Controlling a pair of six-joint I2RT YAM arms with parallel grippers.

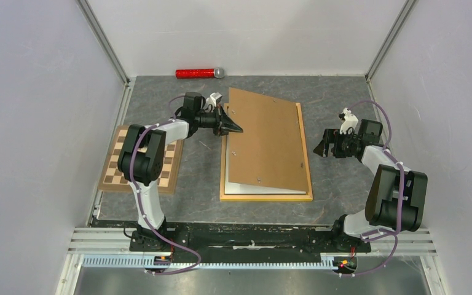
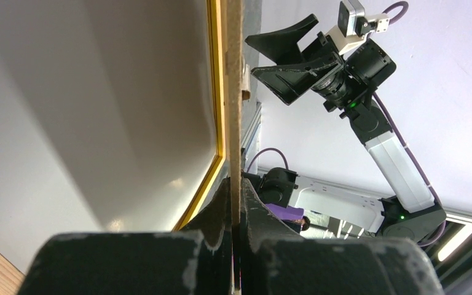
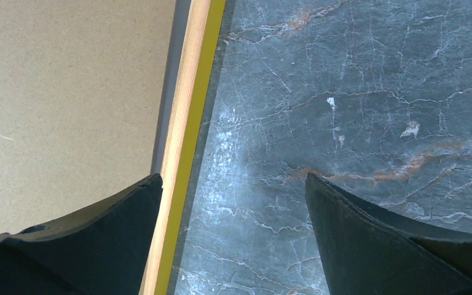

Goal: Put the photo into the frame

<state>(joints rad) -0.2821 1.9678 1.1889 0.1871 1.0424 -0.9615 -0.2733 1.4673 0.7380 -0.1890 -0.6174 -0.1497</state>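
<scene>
Pinched backing board (image 1: 264, 138) edge with left gripper (image 1: 238, 129) above frame (image 1: 267, 197) at worktop (image 1: 338, 98) centre; held right gripper (image 1: 318, 150) spread beside frame's right rail.

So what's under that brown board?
A white sheet, probably the photo's back, lying in the yellow frame. Only its near and left edges show; the board covers the rest.

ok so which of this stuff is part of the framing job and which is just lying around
Job: frame; backing board, pinched by left gripper; white sheet in the frame, probably the photo face down; open right gripper.
Lying about: chessboard; red glittery tube.
</scene>
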